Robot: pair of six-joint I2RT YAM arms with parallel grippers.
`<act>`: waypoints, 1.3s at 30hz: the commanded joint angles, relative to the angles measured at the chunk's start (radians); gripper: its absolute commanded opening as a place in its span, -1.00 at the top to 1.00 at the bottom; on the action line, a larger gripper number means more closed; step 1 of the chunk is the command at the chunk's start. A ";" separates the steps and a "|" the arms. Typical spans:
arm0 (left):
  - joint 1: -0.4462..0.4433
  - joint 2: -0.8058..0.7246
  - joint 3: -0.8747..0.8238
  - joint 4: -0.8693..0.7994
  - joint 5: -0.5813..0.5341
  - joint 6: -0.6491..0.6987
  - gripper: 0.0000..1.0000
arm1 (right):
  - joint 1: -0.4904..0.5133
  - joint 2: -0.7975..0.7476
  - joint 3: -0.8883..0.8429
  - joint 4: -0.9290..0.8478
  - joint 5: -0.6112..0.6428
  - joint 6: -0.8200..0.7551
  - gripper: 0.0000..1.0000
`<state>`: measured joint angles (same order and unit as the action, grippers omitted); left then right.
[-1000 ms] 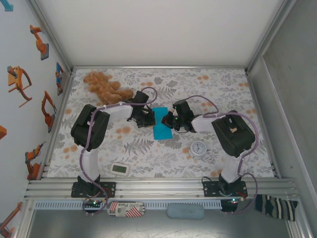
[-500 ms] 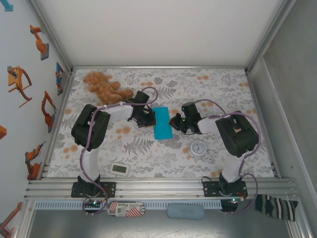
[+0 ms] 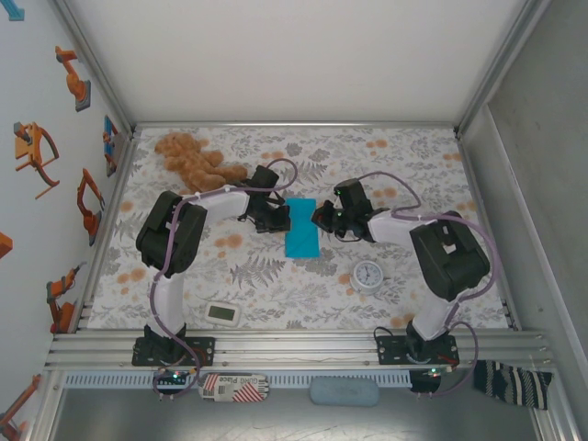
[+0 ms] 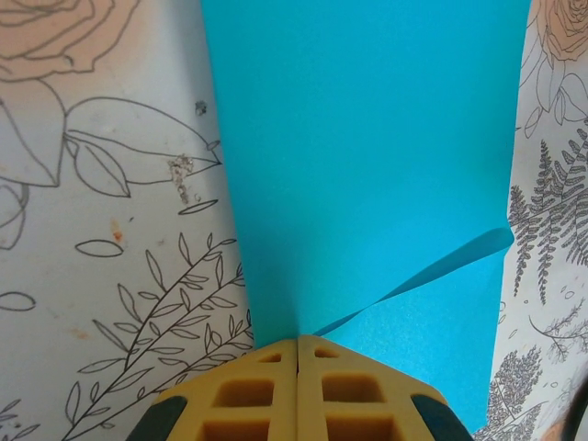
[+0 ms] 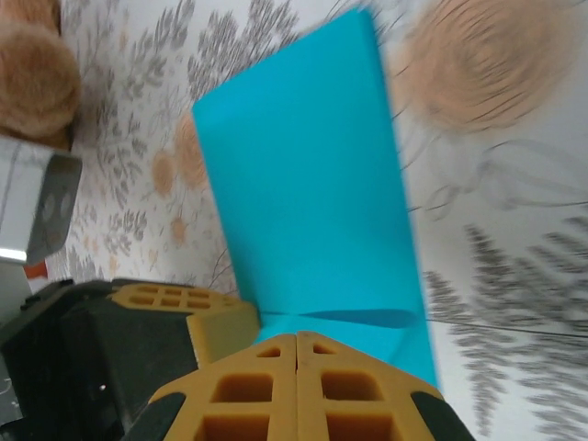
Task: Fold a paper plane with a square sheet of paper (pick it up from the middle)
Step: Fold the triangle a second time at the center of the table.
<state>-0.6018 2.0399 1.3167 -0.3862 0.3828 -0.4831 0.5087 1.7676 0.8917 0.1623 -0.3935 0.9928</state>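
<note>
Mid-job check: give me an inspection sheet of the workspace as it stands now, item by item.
Surface: flower-print table cover, lying flat.
Job's things: turquoise paper, folded to a narrow rectangle at centre; one layer lifts slightly by the gripper tips.
Clutter: teddy bear far left; clock and white gadget on the near side.
Grippers: left gripper and right gripper both shut, tips at opposite long edges of the paper.
Cables: purple cables loop along both arms, none on the paper.
Surroundings: white wall; robot stickers at left; striped cloth at the near right corner.
</note>
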 commanded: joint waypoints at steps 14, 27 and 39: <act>0.014 0.086 -0.017 -0.107 -0.100 0.052 1.00 | -0.048 0.085 -0.016 -0.046 0.048 0.002 1.00; 0.016 0.083 -0.006 -0.078 -0.058 0.040 1.00 | -0.014 -0.031 0.010 -0.051 0.012 -0.032 1.00; 0.017 0.080 0.002 -0.066 -0.037 0.023 1.00 | 0.063 0.120 0.020 0.049 -0.034 0.068 1.00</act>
<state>-0.5919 2.0529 1.3334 -0.4061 0.4107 -0.4580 0.5735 1.8763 0.9180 0.1982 -0.4297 1.0420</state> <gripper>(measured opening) 0.063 0.049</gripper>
